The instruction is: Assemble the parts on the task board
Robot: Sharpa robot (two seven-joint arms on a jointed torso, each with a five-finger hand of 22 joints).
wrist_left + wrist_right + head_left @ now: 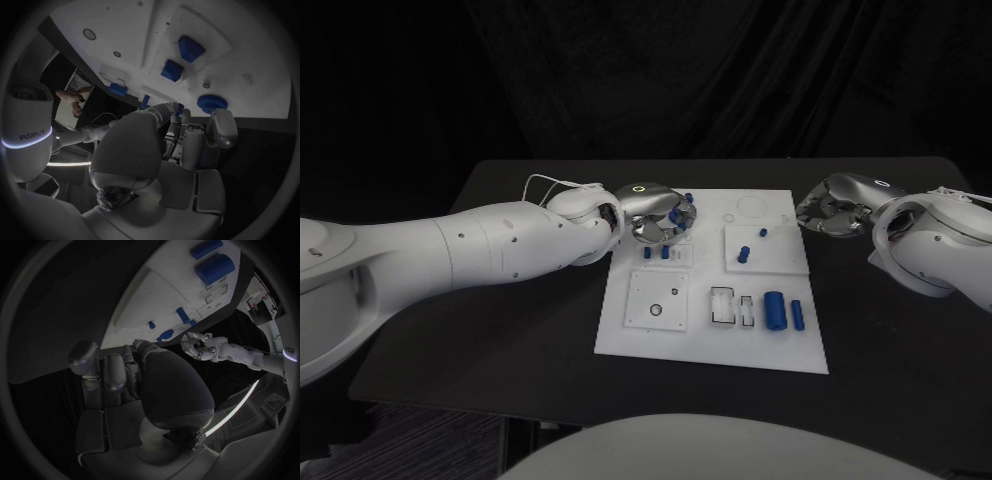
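Black desk (502, 330) carries the white task board (678, 335) at its middle, where the left hand (653, 215) grasps a blue part (672, 214) over the board's far-left corner, while the right hand (831, 210), clenched and empty, hovers beside its far-right corner.

- The task board (718, 340) lies mid-table (502, 330).
- Left hand (655, 214) hovers over the board's far left corner.
- Right hand (831, 210) sits just off its far right edge.

This looks like a robotics lab or test cell. A black counter (516, 330) stands against black curtains (646, 70) hung behind both robot hands, and a white task board (718, 345) with small blue parts (773, 310) lies between them.
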